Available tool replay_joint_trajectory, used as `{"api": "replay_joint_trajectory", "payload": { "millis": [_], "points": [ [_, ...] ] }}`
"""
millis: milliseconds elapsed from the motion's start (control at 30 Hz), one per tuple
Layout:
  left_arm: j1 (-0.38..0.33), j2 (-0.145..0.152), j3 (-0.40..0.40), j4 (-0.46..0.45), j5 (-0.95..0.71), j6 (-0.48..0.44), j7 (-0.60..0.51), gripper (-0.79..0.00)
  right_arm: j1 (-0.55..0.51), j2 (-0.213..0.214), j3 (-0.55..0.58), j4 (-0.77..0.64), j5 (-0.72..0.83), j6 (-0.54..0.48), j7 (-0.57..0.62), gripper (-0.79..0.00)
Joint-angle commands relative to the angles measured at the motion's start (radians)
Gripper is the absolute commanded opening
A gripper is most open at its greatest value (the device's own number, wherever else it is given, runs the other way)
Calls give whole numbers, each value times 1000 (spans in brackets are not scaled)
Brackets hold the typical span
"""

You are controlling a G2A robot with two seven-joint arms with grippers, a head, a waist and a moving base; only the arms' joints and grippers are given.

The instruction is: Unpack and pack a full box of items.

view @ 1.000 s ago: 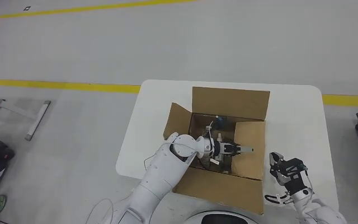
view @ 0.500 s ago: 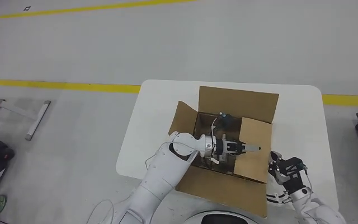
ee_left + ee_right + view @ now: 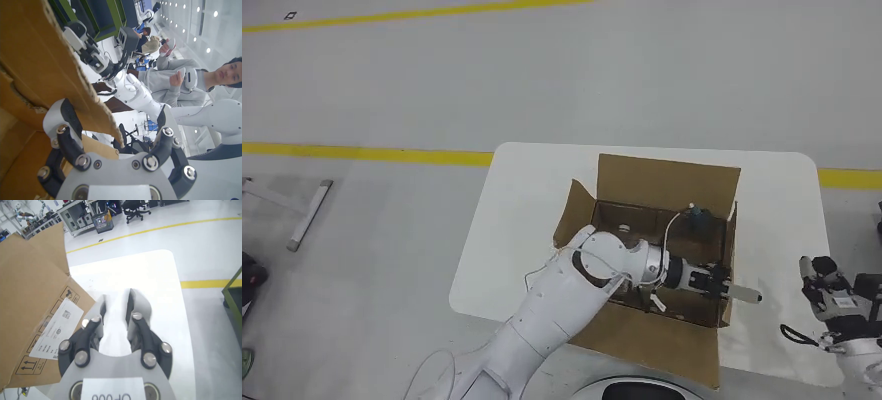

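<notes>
My left gripper (image 3: 114, 108) is spread wide, with the box's side flap (image 3: 56, 66) running between the fingers; one pad (image 3: 69, 115) looks to touch the cardboard, the other stands apart from it; to fold this flap out well, I judge I should close near its free edge and swing it outward slowly, so the crease bends rather than tears and the box (image 3: 662, 180) does not skid on the table (image 3: 532, 220); its contents are too dark to name; farther off, my right gripper (image 3: 117, 294) hangs spread and empty over the table, just beside the box's outer wall.
</notes>
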Motion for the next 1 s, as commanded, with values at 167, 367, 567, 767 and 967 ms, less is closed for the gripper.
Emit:
{"api": "replay_joint_trajectory", "payload": {
  "millis": [167,367,567,767,967],
  "points": [
    [-58,-63,115,88,47,-18,19,0,-20,8,108,10,249,-109,168,-332],
    [-87,-103,153,167,33,-42,18,0,-32,13,125,5,391,-233,279,-203],
    [-106,-130,162,230,24,-58,21,0,-8,14,113,30,502,-254,346,-428],
    [-114,-145,160,271,23,-74,22,0,21,18,90,48,650,-279,447,-505],
    [-118,-155,154,292,27,-79,22,0,26,19,88,50,703,-299,469,-480]
  ]
}}
